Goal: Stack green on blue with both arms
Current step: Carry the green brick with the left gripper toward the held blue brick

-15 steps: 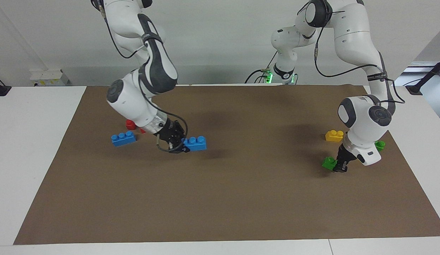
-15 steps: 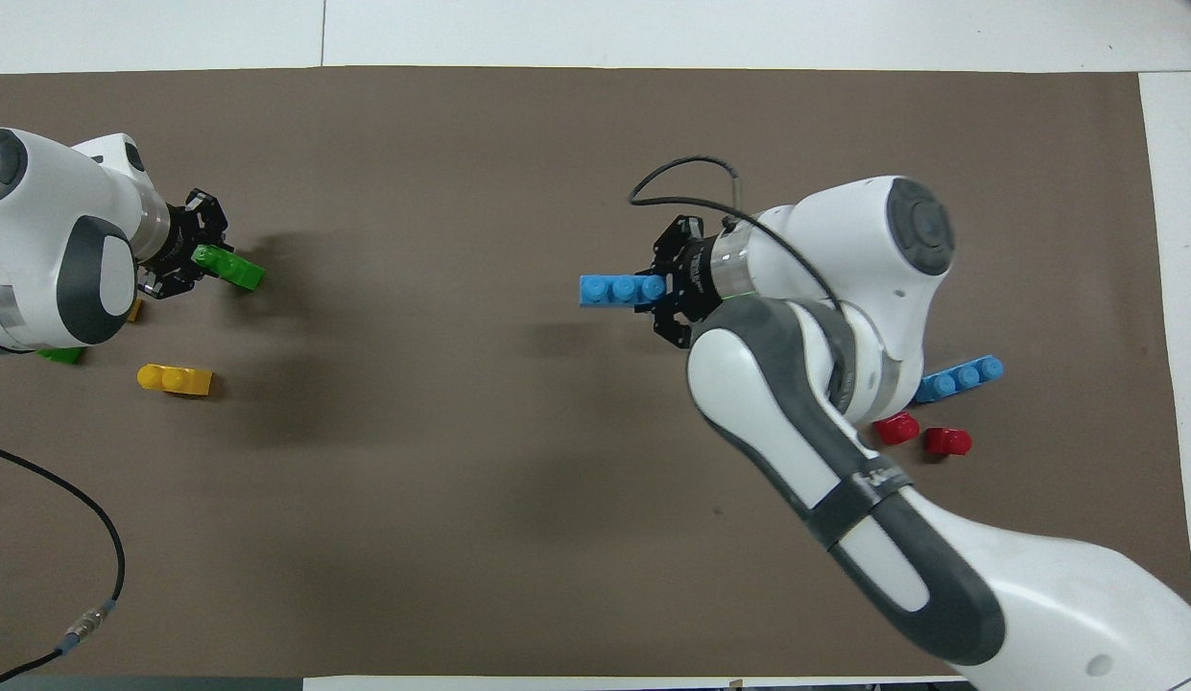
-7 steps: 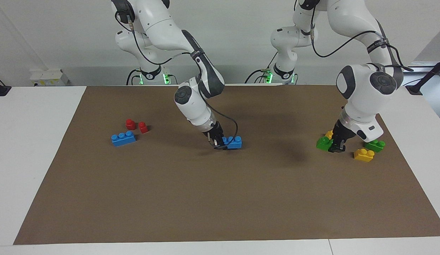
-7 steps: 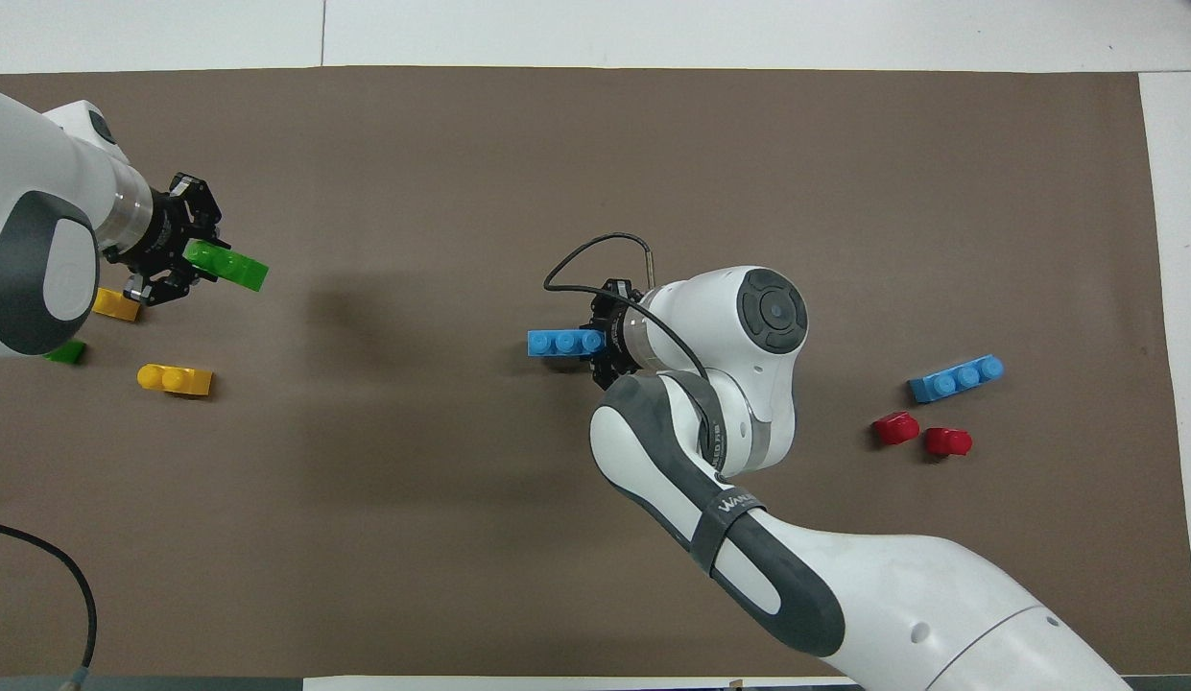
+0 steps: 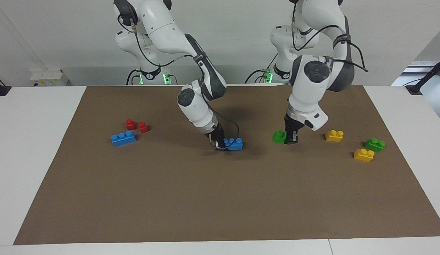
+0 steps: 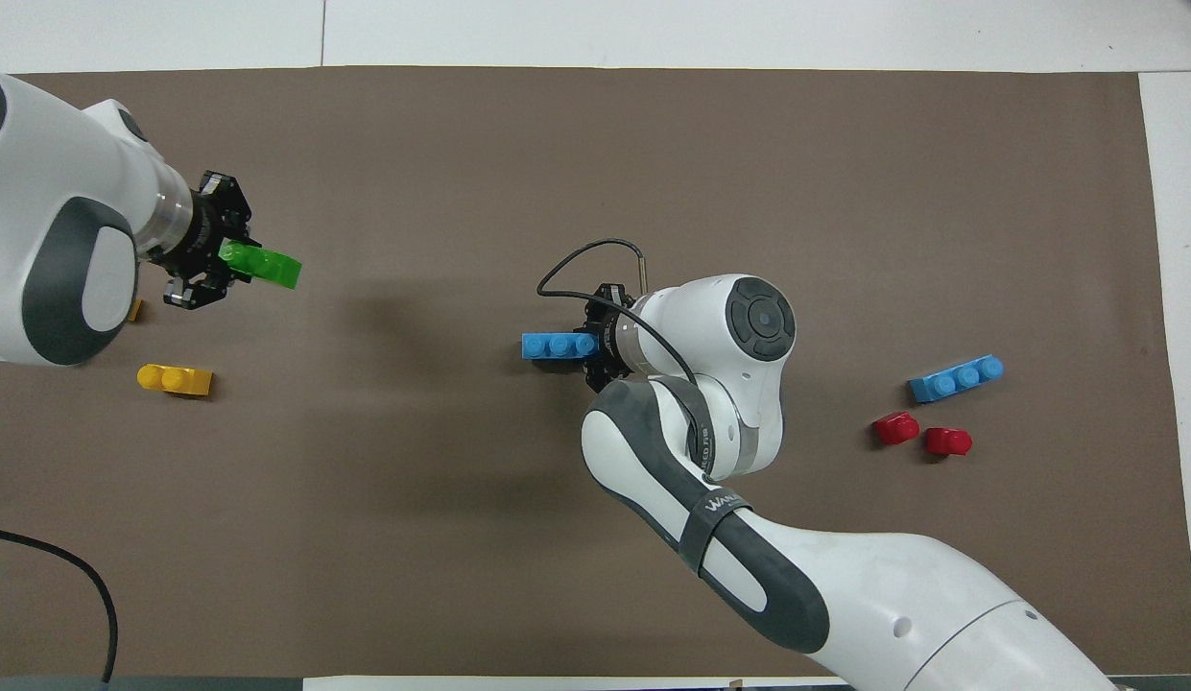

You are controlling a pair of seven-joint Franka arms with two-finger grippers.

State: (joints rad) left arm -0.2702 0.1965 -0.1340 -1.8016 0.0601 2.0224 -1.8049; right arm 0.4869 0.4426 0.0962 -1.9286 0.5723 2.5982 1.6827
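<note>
Right now I have a brick clamped in each gripper, the right one low over the brown mat (image 5: 220, 198), the left one higher.
My right gripper (image 5: 220, 141) is closed on one end of the blue brick (image 5: 235, 143), which sits at the mat's middle; my left gripper (image 5: 290, 137) pinches the green brick (image 5: 278, 136), which sticks out toward the blue, with a gap between them.
</note>
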